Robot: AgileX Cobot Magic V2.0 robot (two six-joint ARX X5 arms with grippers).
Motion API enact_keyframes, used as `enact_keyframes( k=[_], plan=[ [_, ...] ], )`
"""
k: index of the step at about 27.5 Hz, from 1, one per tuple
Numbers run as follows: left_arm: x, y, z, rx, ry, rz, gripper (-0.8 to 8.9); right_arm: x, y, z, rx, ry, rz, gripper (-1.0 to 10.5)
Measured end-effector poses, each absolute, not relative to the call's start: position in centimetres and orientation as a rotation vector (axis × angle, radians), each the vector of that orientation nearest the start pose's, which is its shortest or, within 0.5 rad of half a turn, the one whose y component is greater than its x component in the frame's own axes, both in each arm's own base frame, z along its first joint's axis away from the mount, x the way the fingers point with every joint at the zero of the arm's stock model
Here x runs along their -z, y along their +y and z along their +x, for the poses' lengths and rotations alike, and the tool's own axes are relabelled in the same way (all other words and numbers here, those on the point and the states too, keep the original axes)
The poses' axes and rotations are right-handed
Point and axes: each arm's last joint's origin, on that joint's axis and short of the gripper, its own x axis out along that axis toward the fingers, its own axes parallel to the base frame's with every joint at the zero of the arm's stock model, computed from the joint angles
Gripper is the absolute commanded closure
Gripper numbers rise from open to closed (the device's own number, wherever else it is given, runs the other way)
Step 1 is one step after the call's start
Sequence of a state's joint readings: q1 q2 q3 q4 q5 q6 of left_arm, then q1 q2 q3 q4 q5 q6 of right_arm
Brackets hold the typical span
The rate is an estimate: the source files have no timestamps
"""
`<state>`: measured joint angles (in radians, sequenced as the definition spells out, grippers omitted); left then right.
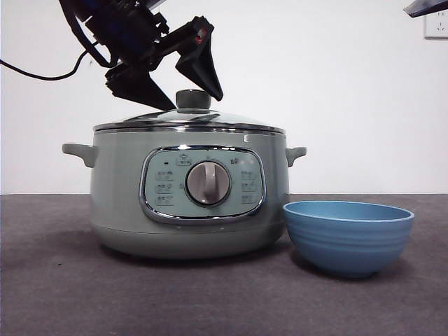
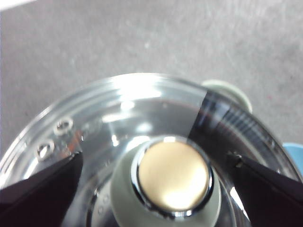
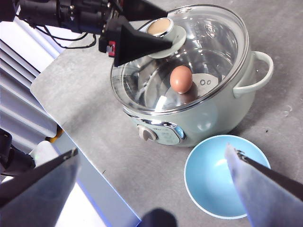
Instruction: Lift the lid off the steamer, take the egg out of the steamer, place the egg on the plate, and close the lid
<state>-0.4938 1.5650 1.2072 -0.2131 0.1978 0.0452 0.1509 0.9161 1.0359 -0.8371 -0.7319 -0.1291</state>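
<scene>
The pale green steamer [image 1: 189,189] stands on the grey table with the glass lid [image 1: 231,119] shut on it. My left gripper [image 1: 194,103] is open, one jaw on each side of the lid's green knob [image 1: 193,99], not closed on it. The left wrist view shows the knob [image 2: 173,177] between the jaws of this gripper [image 2: 155,158]. A brown egg [image 3: 181,78] sits inside the steamer [image 3: 213,113] under the lid [image 3: 208,38]. The blue bowl-shaped plate [image 1: 348,234] stands empty next to the steamer. My right gripper [image 3: 152,151] is open and empty, high above the plate [image 3: 222,175].
The right arm shows only as a dark tip [image 1: 427,7] at the top corner of the front view. A black cable [image 1: 42,73] hangs behind the left arm. A wall socket [image 1: 435,26] is on the back wall. The table's edge [image 3: 85,161] runs close to the steamer.
</scene>
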Motion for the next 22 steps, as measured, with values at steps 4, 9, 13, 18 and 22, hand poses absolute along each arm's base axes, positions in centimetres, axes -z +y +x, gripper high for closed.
enact_keyframes(
  k=[4,9,13,18,22],
  plan=[
    [-28.62,-17.10,30.55,0.678,0.557,0.130,4.09,-34.31,4.36,15.79,-0.886,0.652,0.096,3.8],
    [-28.51,-17.39,30.31,0.690,0.570,0.135,4.69,-34.30,4.36,15.78,-0.885,0.654,0.098,3.8],
    [-28.31,-17.43,30.12,0.692,0.596,0.140,5.22,-34.31,4.36,15.79,-0.885,0.653,0.098,3.8],
    [-28.35,-17.55,29.99,0.700,0.601,0.151,6.98,-34.31,4.36,15.79,-0.885,0.653,0.098,3.8],
    [-28.37,-17.56,30.00,0.700,0.599,0.150,8.22,-34.31,4.36,15.79,-0.885,0.653,0.098,3.8]
  ],
)
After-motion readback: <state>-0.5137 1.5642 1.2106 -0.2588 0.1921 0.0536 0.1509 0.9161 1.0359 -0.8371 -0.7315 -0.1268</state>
